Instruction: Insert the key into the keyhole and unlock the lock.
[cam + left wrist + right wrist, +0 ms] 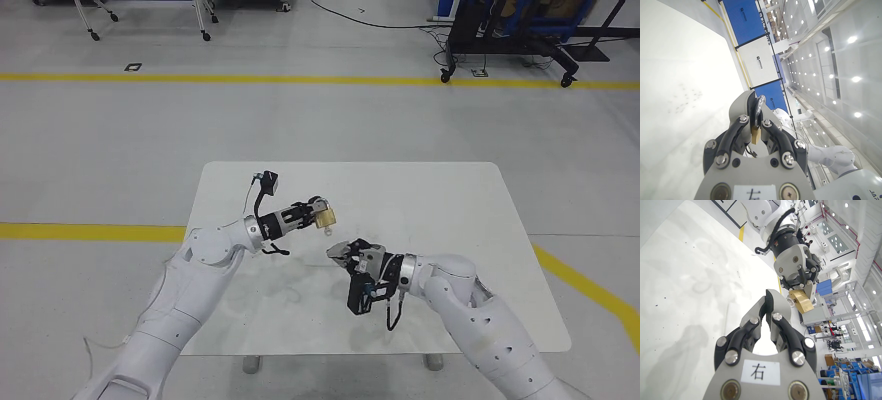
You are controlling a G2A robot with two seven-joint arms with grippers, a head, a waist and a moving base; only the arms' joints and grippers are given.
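Observation:
A brass padlock with a silver shackle hangs above the white table, and my left gripper is shut on it. In the right wrist view the padlock sticks out past the left gripper's fingers. A small silver part shows at the lock's edge; I cannot tell whether it is the key. My right gripper is shut a short way in front of the lock, with no key visible between its pads. In the top view the right gripper sits just right of and nearer than the lock.
Small dark specks and scuff marks dot the table top. Beyond the far edge runs a yellow floor line, with wheeled frames farther back.

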